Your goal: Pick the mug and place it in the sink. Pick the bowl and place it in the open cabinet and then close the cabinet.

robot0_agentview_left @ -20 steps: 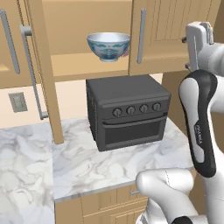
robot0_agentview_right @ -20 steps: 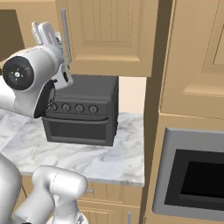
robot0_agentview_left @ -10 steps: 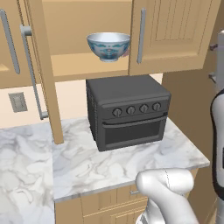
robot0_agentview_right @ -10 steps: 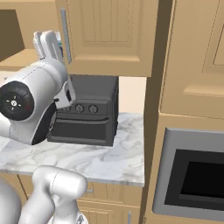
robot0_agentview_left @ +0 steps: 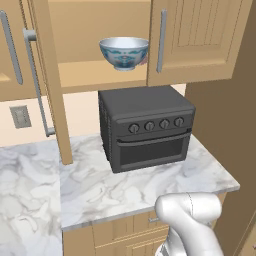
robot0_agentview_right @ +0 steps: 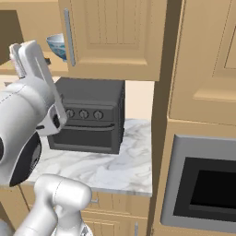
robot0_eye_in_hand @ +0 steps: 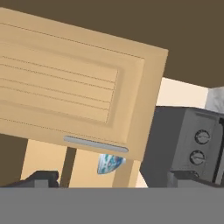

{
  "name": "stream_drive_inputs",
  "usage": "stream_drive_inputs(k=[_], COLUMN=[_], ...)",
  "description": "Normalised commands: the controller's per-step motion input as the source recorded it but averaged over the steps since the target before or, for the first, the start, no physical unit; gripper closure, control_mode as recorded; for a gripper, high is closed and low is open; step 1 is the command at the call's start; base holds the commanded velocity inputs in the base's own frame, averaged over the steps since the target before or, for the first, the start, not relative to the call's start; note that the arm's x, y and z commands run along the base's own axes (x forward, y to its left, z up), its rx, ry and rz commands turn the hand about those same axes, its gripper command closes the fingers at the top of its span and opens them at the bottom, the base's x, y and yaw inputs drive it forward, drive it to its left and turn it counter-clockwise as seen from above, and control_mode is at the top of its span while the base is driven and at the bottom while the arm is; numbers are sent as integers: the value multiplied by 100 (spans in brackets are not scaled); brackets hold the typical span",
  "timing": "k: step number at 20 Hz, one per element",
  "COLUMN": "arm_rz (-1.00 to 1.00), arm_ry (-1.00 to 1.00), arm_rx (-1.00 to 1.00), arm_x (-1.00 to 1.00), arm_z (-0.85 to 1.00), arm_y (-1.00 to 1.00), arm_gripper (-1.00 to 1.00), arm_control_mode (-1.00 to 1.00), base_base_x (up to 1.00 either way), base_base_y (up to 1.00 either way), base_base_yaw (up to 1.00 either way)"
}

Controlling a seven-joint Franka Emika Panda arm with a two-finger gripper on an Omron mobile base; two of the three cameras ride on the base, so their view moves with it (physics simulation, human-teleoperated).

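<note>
The bowl (robot0_agentview_left: 124, 52) stands upright on the wooden shelf of the open cabinet (robot0_agentview_left: 95, 75), white with a blue-green pattern; it peeks out as bowl (robot0_agentview_right: 56, 44) and bowl (robot0_eye_in_hand: 109, 163). The cabinet's left door (robot0_agentview_left: 47, 80) stands open, edge-on, with its bar handle (robot0_agentview_left: 35, 85) outward. Its right door (robot0_agentview_left: 200, 40) is shut. My gripper (robot0_eye_in_hand: 114, 181) is open with nothing between its fingertips (robot0_eye_in_hand: 41, 178), and it is well short of the bowl, facing the shut door (robot0_eye_in_hand: 65, 87). The mug and the sink are out of view.
A black four-knob toaster oven (robot0_agentview_left: 145, 127) sits on the marble counter (robot0_agentview_left: 100, 185) under the shelf. A tall wood panel (robot0_agentview_right: 161, 92) and a built-in oven (robot0_agentview_right: 207, 189) stand to the right. My white arm (robot0_agentview_right: 23, 124) looms at the left.
The arm has swung right and out of the left base view, and looms larger and lower in the right base view. The bowl and cabinet doors have not moved.
</note>
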Motion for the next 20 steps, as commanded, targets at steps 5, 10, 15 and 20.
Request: stream_drive_inputs(k=[5, 10, 15, 20], arm_rz=[0, 0, 0, -4], arm_ry=[0, -1, -1, 0], arm_rx=[-4, -10, -5, -4], arm_x=[-22, -2, -22, -35], arm_z=[-20, -15, -2, -3], arm_y=[87, 85, 43, 68], arm_gripper=[-100, -100, -100, -100], arm_control_mode=[-100, -100, -100, -100], base_base_x=[0, 0, 0, 0], base_base_y=[0, 0, 0, 0], base_base_yaw=[0, 0, 0, 0])
